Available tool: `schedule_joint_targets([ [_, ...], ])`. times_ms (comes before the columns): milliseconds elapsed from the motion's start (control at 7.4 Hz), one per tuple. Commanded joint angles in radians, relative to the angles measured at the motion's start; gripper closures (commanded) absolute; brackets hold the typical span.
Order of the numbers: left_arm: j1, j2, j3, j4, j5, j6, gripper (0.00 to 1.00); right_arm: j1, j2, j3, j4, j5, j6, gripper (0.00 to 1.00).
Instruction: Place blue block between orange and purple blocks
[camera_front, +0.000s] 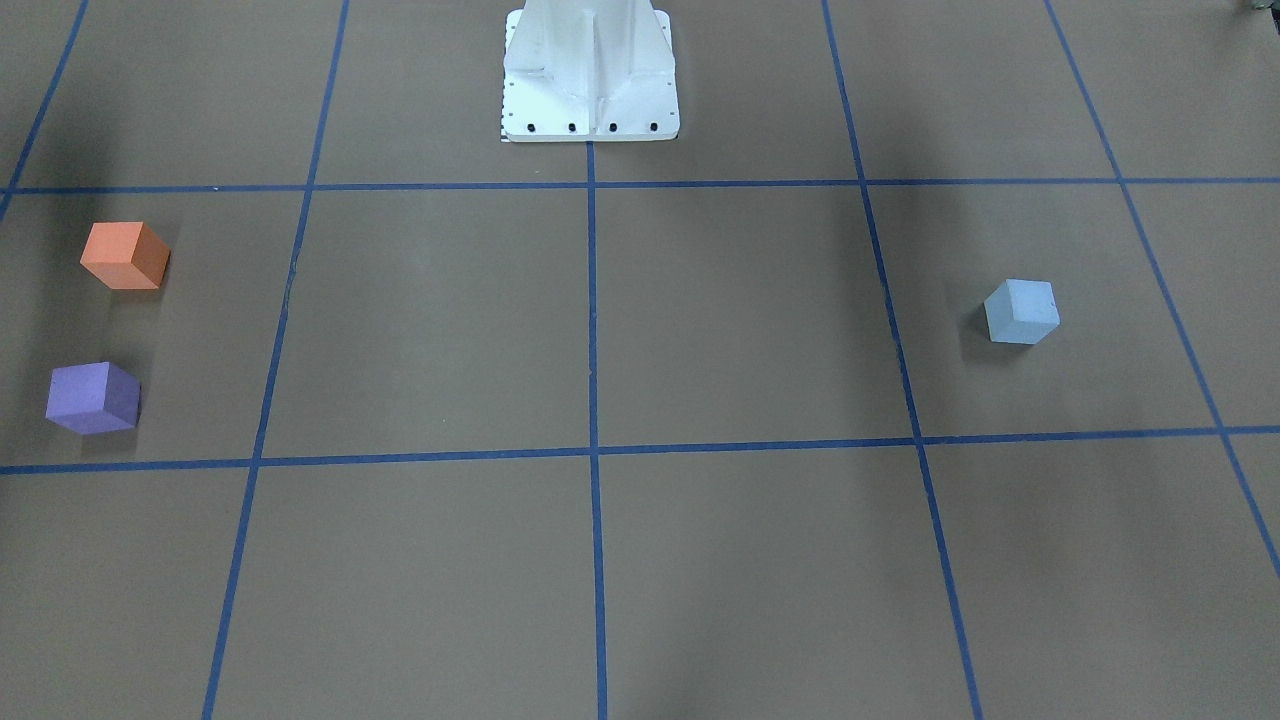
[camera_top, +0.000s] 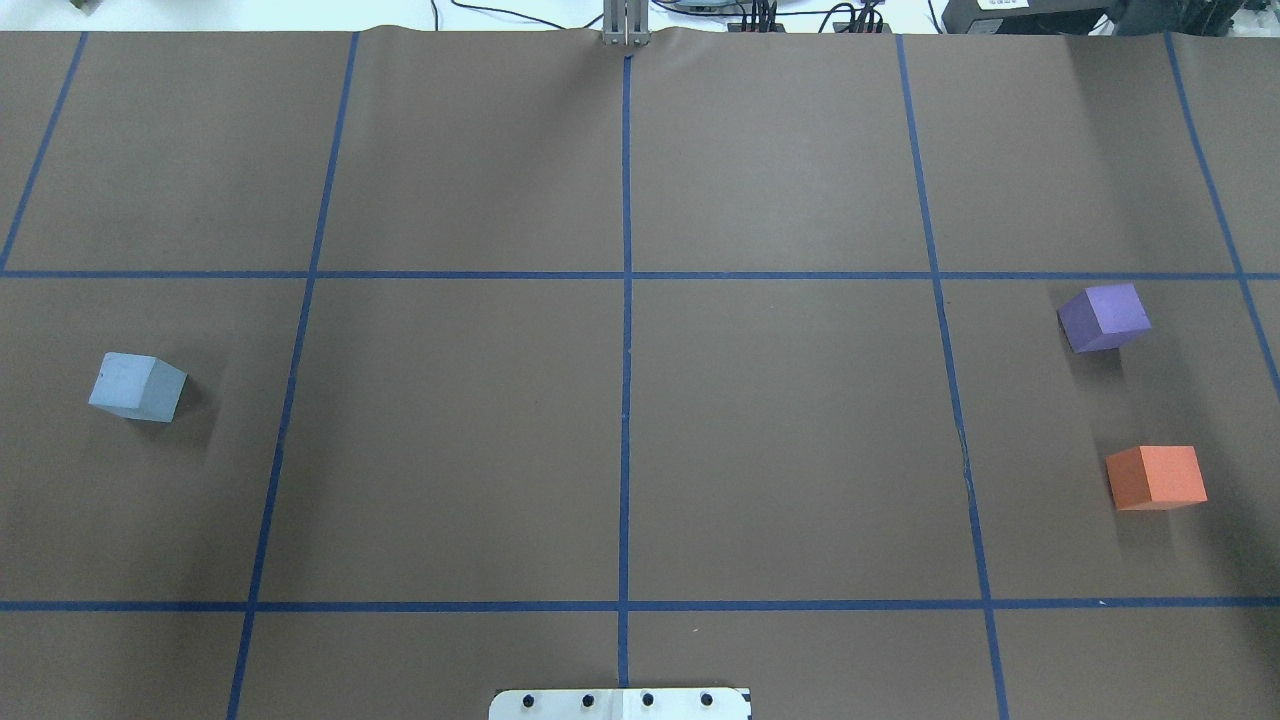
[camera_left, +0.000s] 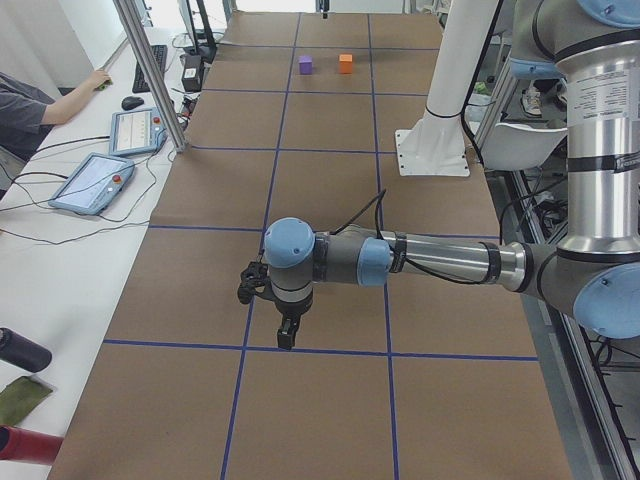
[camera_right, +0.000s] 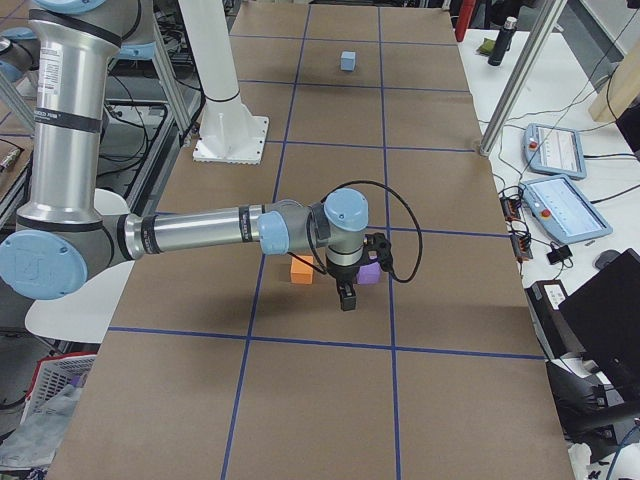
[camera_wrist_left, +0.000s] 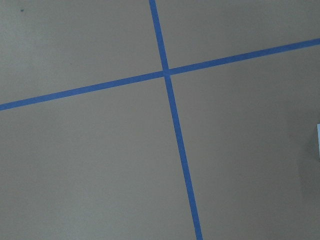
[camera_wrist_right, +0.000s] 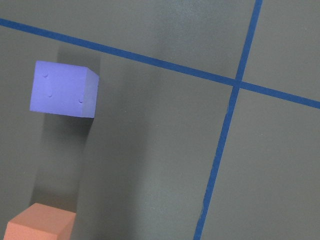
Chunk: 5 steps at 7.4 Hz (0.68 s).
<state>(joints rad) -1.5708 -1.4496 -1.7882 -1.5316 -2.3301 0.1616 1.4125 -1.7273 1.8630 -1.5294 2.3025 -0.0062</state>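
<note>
Blue tape (camera_top: 627, 400) gridded a brown bench (camera_top: 780, 420). The left gripper (camera_left: 287, 338) and right gripper (camera_right: 346, 298) hung above it, both holding nothing but seen only from the sides, so how far open they were could not be told. The blue block (camera_top: 137, 387) sat far left. The orange block (camera_top: 1157, 477) and purple block (camera_top: 1104, 317) sat far right, partly hidden behind the right gripper in one side view.

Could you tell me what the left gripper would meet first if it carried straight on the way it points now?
Probably the bare brown table near a blue tape line: the left gripper points straight down, though depth is unclear.
</note>
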Motion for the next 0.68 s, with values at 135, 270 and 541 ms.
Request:
schedule_joint_targets([
  [135, 0.000, -0.009, -0.008, -0.007, 0.001, 0.001, 0.00, -0.001, 0.000, 0.001, 0.002, 0.002, 0.000, 0.00],
  [270, 0.000, -0.018, -0.034, -0.005, 0.001, 0.001, 0.00, -0.009, 0.002, -0.001, 0.000, 0.002, 0.000, 0.00],
  [541, 0.029, -0.032, -0.040, -0.004, 0.002, -0.049, 0.00, -0.044, 0.014, 0.001, 0.003, 0.000, 0.047, 0.00],
])
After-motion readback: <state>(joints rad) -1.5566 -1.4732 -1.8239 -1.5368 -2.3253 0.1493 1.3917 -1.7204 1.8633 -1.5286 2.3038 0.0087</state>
